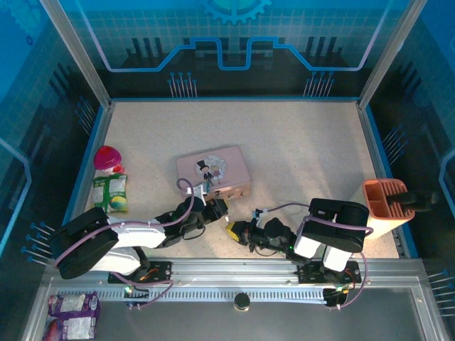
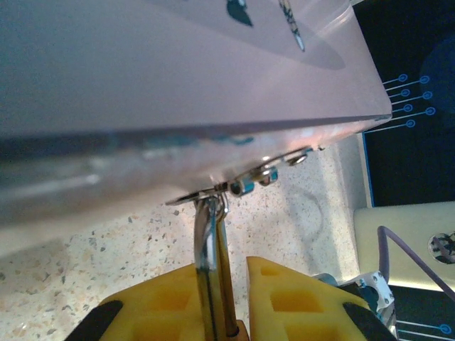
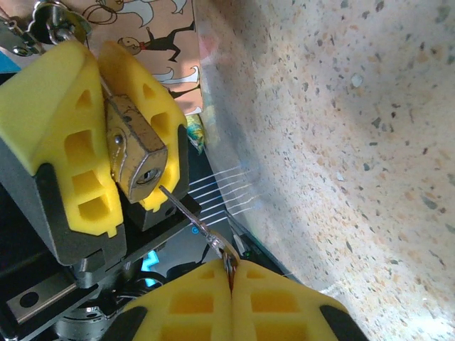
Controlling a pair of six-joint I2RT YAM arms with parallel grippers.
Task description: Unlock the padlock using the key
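Note:
The padlock has a brass body and is clamped between my left gripper's yellow fingers. Its keyhole faces my right gripper. In the left wrist view its silver shackle runs up through the hasp of the pink tin, and my left gripper is shut on the body below. My right gripper is shut on the bow of the key. The thin blade slants up-left, and its tip sits just beside the keyhole at the body's lower edge. From above, the left gripper and right gripper meet in front of the tin.
A pink toy and a green snack bag lie at the left edge. An orange holder stands at the right edge. A purple bag lies below the rail at the lower left. Speckled table stretches behind the tin.

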